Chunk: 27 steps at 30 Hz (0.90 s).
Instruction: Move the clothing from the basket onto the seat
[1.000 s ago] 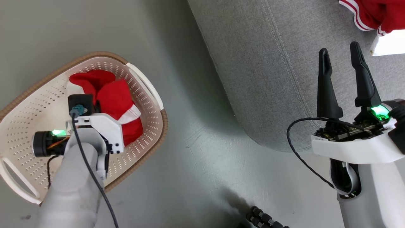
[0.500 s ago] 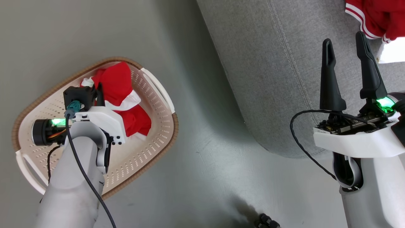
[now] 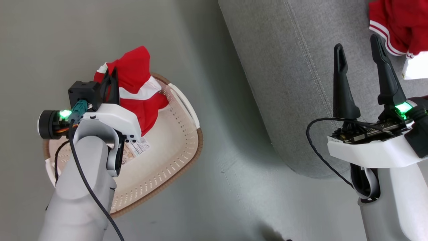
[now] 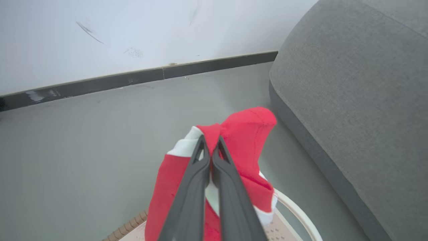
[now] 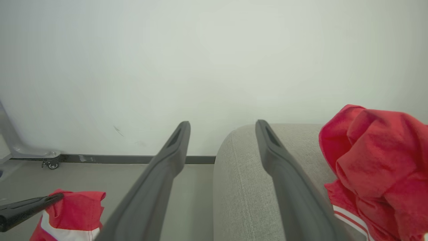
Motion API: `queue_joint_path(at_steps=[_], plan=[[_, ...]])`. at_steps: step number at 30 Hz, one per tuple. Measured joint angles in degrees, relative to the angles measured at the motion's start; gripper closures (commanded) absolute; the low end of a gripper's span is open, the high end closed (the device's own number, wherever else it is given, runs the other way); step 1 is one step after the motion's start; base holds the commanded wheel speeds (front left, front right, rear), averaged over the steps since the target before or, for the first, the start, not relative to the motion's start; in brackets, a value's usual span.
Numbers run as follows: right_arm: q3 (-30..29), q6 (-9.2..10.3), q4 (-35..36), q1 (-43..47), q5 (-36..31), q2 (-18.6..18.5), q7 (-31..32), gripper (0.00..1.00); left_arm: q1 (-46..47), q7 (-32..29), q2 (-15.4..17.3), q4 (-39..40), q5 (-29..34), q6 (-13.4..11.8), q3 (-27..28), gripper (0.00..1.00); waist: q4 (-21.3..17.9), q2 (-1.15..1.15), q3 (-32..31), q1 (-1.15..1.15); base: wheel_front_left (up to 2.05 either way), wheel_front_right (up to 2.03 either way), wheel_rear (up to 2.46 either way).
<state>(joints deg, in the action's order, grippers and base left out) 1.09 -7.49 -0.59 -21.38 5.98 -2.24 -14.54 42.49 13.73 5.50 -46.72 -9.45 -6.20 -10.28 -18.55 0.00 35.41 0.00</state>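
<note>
The clothing was two red garments with white trim, and they were in two places. One red garment (image 3: 137,83) hung over the far end of the basket (image 3: 174,150), pinched at its top fold by the left fingers (image 4: 190,187). These were pressed together on the cloth, with almost no gap between them. The lower part of the garment dropped behind the left wrist, so I could not tell whether it touched the bottom of the basket. The other red garment (image 3: 398,23), with thin white stripes on its hem, lay crumpled on top of the seat (image 3: 284,67), well away from the seat's rounded corner.

The basket stood on the grey floor (image 3: 234,174), near that rounded corner but apart from it. A barcode sticker (image 3: 138,147) was seen on its base.

The right fingers (image 3: 344,93) stood wide apart and held nothing. They pointed across the top of the seat, just beside the striped garment and not touching it. Behind the seat, a pale wall (image 5: 214,67) met the floor at a dark skirting strip (image 4: 133,78).
</note>
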Motion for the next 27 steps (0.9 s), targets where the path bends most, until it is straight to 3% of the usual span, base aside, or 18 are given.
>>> queue_joint_path(at_steps=[27], plan=[[3.8, 0.0, -4.0, -1.2, -2.5, -5.2, 0.0, 0.0, -7.9, 0.5, 1.8, 23.8, -0.5, 1.8, 2.7, 1.0, 7.5, 0.0, -14.0, 0.0, 0.0, 0.0, 0.0]])
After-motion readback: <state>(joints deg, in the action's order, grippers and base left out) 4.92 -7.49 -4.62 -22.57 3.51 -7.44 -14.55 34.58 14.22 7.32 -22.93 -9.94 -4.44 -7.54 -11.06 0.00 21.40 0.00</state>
